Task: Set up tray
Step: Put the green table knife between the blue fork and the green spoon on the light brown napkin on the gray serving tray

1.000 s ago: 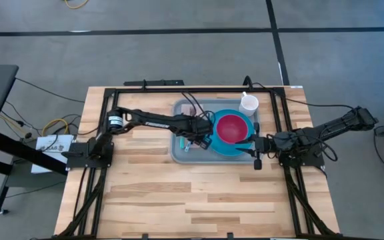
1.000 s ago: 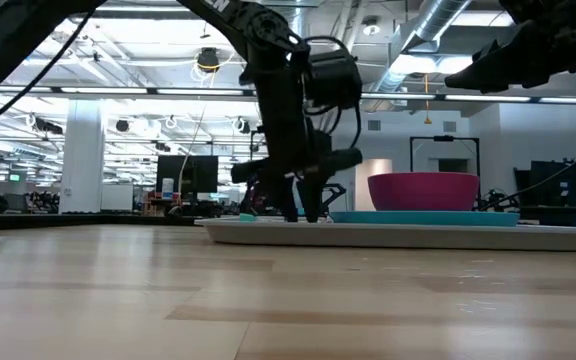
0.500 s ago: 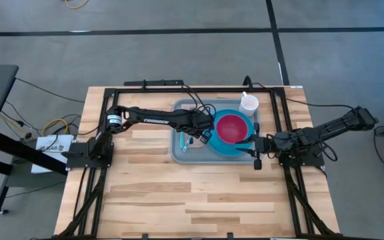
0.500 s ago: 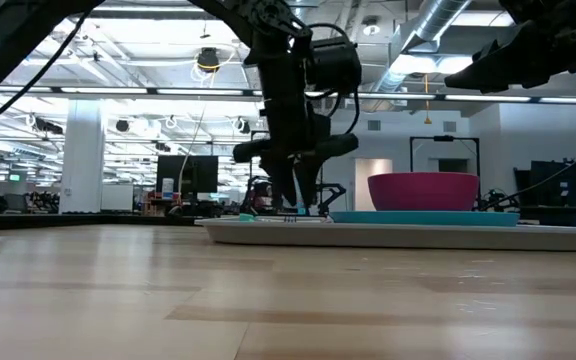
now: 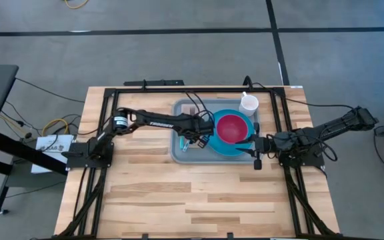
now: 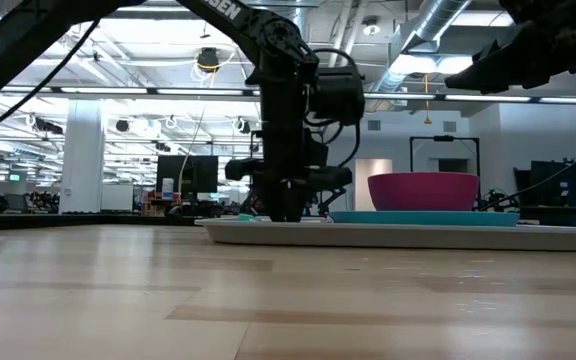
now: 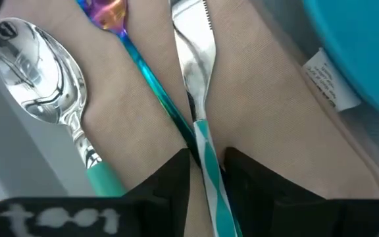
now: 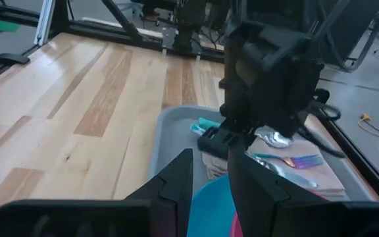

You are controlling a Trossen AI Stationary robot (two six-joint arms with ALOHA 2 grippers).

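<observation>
The grey-blue tray (image 5: 179,152) lies at the table's far middle, and its rim shows in the low view (image 6: 418,235). It holds a tan napkin (image 7: 262,118), a blue plate (image 5: 219,147) with a magenta bowl (image 5: 232,128), and a white cup (image 5: 249,103). On the napkin lie a spoon (image 7: 41,79), an iridescent fork (image 7: 110,13) and a knife (image 7: 193,52). My left gripper (image 7: 207,161) (image 5: 193,138) is down over the napkin, part open around the knife. My right gripper (image 8: 210,164) (image 5: 255,150) waits, open a little, by the tray's right end. My left gripper has the knife's teal-and-white striped handle (image 7: 209,172) between its two fingers (image 7: 173,174), near where the handle meets the blade. The fingers come from above, pointing down, one on each side of the handle. The knife lies flat on the napkin, beside the fork's handle.
A black frame (image 5: 159,89) runs round the table's edges. Bare wood (image 5: 179,193) stretches from the tray toward the near edge. Cables and a lab room lie beyond the far edge.
My left gripper has come down lower onto the napkin on the tray. Its fingers, spread apart a second ago, have drawn closer together round the knife's handle.
</observation>
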